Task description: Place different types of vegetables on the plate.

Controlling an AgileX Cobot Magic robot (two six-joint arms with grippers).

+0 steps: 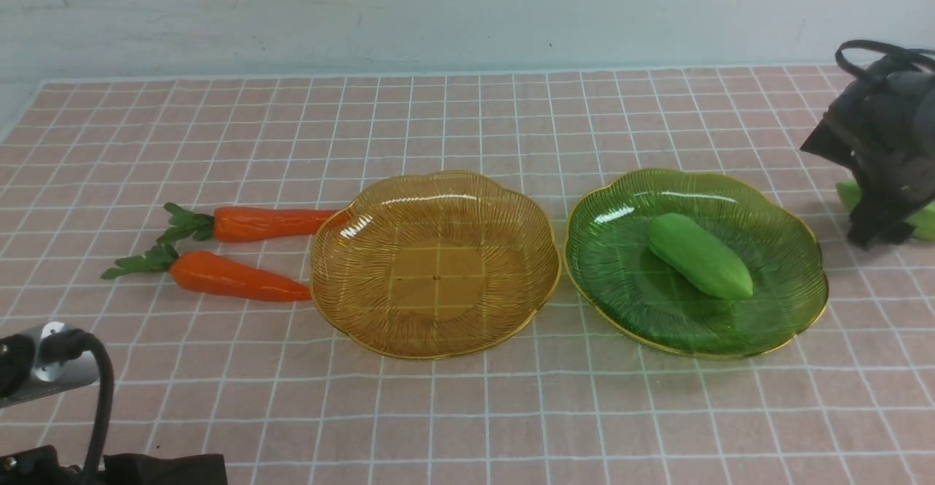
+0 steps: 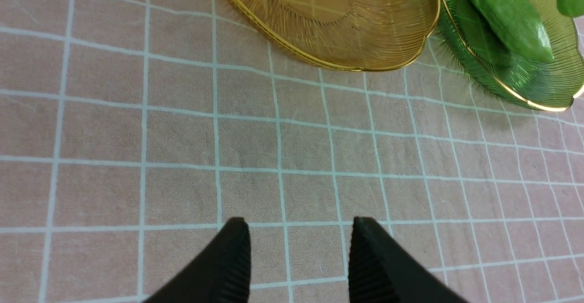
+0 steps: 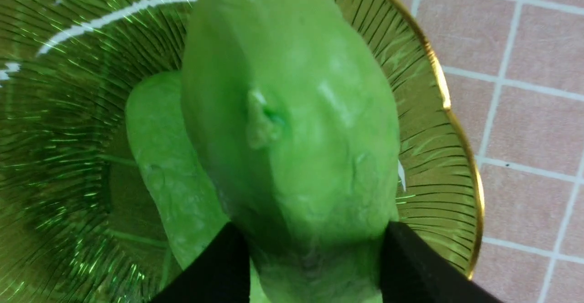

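Our right gripper (image 3: 315,230) is clamped on the second cucumber (image 3: 292,111), smooth and plump, just right of the ribbed, translucent green plate (image 1: 613,266) where the first cucumber (image 1: 700,255) already lies. Next, we judge, it needs lifting across to the green plate. Our left gripper (image 2: 299,230) hangs open and empty, and the glossy carrots (image 1: 270,223) lie untouched beside the empty amber plate.

A robotics test bench, apparently: a pink grid-lined cloth (image 1: 467,412) is lying under toy carrots (image 1: 241,277), a bare pale wall (image 1: 438,10) is standing behind, a cabled black robot arm (image 1: 887,134) is hanging alongside.
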